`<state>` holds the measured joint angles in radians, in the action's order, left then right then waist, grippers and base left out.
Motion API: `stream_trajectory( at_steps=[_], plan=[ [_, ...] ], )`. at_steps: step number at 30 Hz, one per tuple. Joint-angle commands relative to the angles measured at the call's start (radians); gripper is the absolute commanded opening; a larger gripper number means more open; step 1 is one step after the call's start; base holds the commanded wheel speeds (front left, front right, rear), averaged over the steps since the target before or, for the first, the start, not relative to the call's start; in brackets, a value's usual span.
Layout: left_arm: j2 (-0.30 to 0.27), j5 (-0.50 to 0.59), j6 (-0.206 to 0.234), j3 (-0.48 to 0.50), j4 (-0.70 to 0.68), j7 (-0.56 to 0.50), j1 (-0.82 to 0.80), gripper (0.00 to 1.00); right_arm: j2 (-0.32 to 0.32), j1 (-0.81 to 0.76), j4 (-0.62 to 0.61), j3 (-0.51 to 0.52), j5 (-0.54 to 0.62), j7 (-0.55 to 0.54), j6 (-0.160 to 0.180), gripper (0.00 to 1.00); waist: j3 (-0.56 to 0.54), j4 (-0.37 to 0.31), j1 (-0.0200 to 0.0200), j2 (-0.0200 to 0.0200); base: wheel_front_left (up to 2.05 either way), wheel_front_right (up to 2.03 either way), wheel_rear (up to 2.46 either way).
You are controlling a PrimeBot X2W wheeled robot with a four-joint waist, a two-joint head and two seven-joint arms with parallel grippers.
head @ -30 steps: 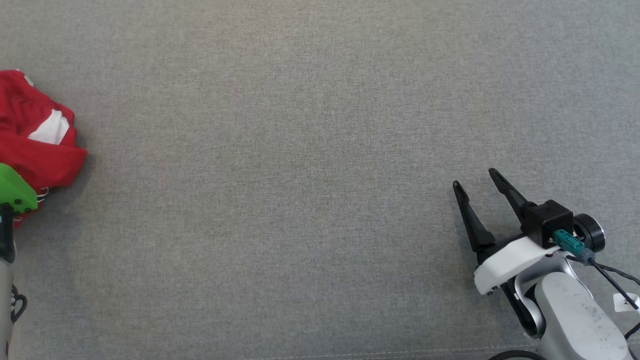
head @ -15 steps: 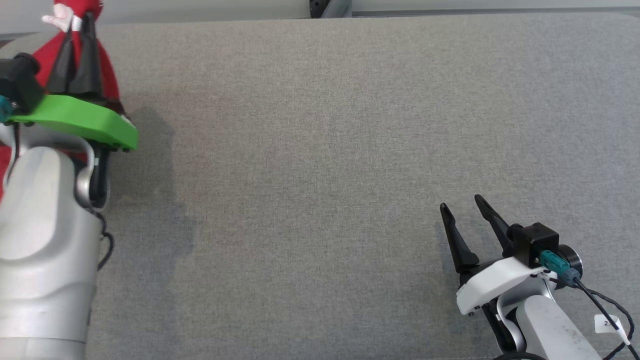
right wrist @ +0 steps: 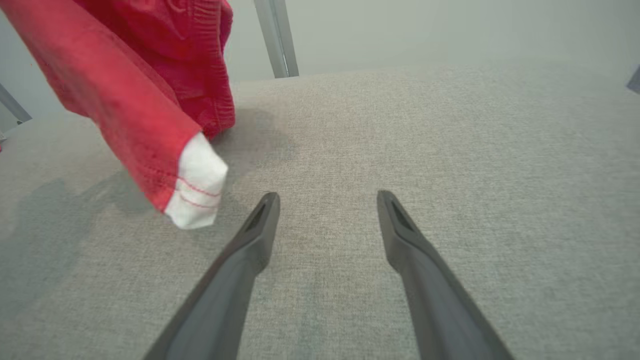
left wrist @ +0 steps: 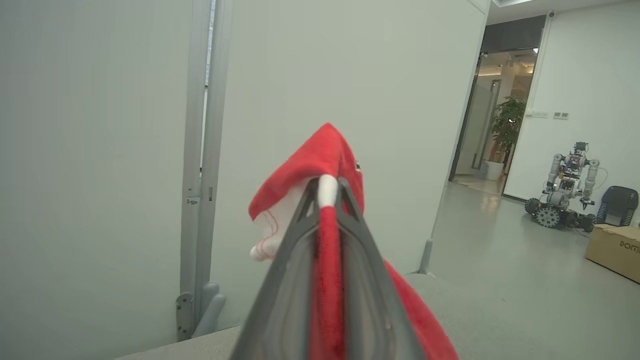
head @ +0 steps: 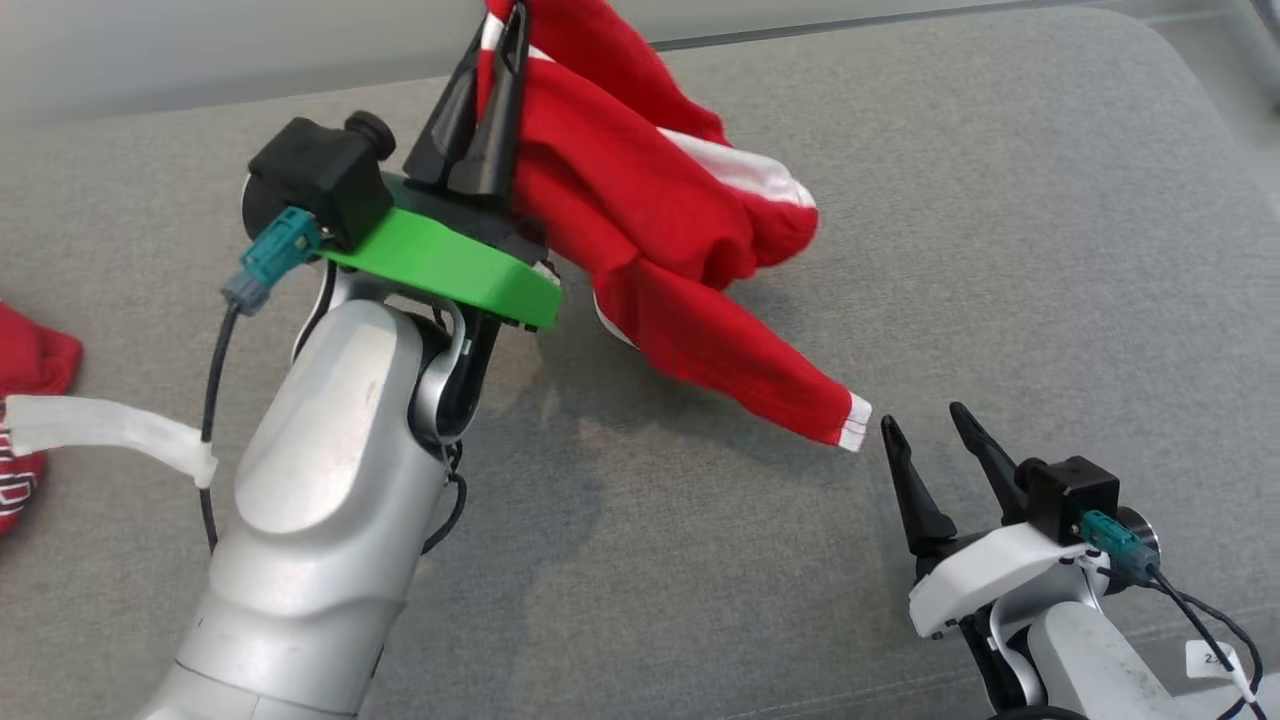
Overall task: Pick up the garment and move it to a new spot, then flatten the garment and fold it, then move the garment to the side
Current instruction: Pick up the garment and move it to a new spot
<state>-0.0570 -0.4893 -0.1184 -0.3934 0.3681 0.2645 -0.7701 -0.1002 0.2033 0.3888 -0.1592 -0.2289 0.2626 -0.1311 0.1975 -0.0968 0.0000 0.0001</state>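
garment: red shorts [head: 650,230] with white trim, hanging from my left gripper [head: 497,40] above the grey cushion [head: 1050,250]
left gripper: clamped on a fabric fold, raised
right gripper [head: 922,418]: fingers spread, empty; white cuff [head: 853,422] just left of its tips
step: I judge this the carry to a new spot
next: lower, let go, then flatten using both

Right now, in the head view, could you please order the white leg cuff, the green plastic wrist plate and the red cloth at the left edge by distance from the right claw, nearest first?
1. White leg cuff, just left of the right claw.
2. Green plastic wrist plate, on the left arm.
3. Red cloth, at the far left edge.
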Motion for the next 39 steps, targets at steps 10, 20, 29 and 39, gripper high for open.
stream_trajectory(
  at_steps=[10, 20, 29, 39],
  plan=[
    [-0.044, 0.107, 0.126, 0.01, 0.374, 0.0, 0.081, 0.45, 0.006, 0.029, -0.005, 0.009, -0.013, 0.003, 0.001, 1.0, 0.076, -0.133, 0.0, -0.0001, 0.0, 0.0, 0.0],
    [-0.073, 0.171, 0.203, 0.09, 0.451, 0.0, 0.248, 1.0, 0.005, 0.003, -0.007, 0.02, -0.004, 0.003, 0.001, 1.0, 0.0, -0.095, 0.0, -0.0001, 0.0, 0.0, 0.0],
    [-0.064, 0.204, 0.215, 0.186, 0.365, 0.0, 0.422, 1.0, 0.008, -0.025, -0.002, 0.006, -0.005, 0.003, 0.001, 1.0, -0.093, -0.046, 0.0, -0.0001, 0.0, 0.0, 0.0],
    [-0.024, 0.285, 0.196, 0.301, 0.12, 0.0, 0.65, 1.0, 0.01, -0.077, 0.0, 0.014, 0.001, 0.003, 0.001, 1.0, -0.165, -0.014, 0.0, -0.0001, 0.0, 0.0, 0.0]
  ],
)
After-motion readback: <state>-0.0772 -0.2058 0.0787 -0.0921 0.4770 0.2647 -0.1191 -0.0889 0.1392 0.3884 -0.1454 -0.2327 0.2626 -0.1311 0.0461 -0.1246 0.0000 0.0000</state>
